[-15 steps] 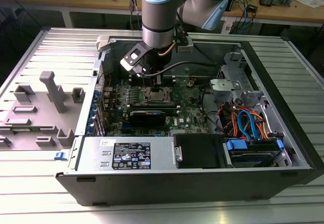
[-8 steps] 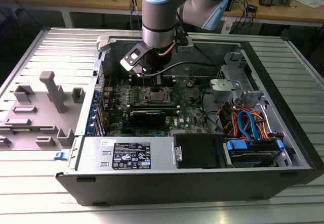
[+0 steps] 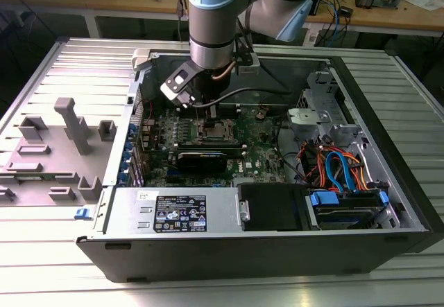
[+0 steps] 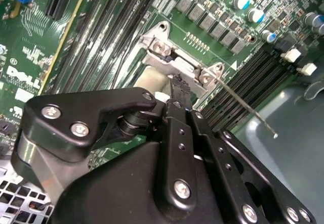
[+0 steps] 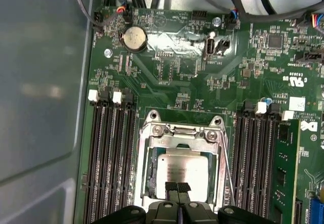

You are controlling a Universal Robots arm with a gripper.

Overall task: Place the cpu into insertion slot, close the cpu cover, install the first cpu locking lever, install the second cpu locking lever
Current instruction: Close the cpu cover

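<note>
A grey fixture [image 3: 66,141] sits on the bench [image 3: 41,279] at the exterior view's left, beside the open case [image 3: 229,258]. The arm [image 3: 211,23] reaches down into the case over the motherboard [image 3: 260,147], and blue and orange cables [image 3: 340,168] lie toward that view's right.

In the first wrist view, RAM slots [image 5: 109,158] stand beside the slot [image 5: 151,176]. The cpu [image 5: 187,166] lies flat in it, its silver top showing through the cover [image 5: 146,148] lying down around it. The end effector [image 5: 177,187] is clenched, its fingertips together with nothing between them, over one edge of the cpu. A thin lever [image 5: 229,176] runs along the cover's right side.
</note>
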